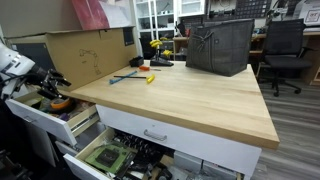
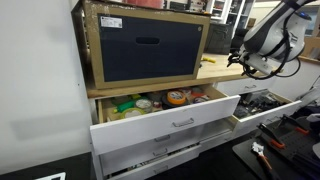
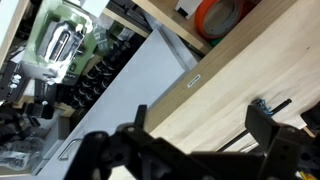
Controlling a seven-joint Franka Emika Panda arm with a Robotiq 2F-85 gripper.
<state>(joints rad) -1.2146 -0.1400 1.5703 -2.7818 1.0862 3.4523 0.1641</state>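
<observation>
One robot arm reaches in at the end of a big wooden table. Its gripper hangs above the table top. An orange tape roll lies in the open top drawer, off to the side of the gripper and not touching it. In the wrist view the two black fingers are spread wide apart, and nothing is between them.

A brown cardboard box stands on the table top, right over the open drawer. It has a white sticker and some dark marks on it, but the writing is too small to read. A dark gray bin sits at the far end of the table. A small yellow thing and a thin blue tool lie between the box and the bin.

The table top is pale wood with long stripes. The drawers under it are white with little silver handles. A lower drawer is pulled out too and holds green things. The room looks like a workshop, with a black office chair and shelves behind.
</observation>
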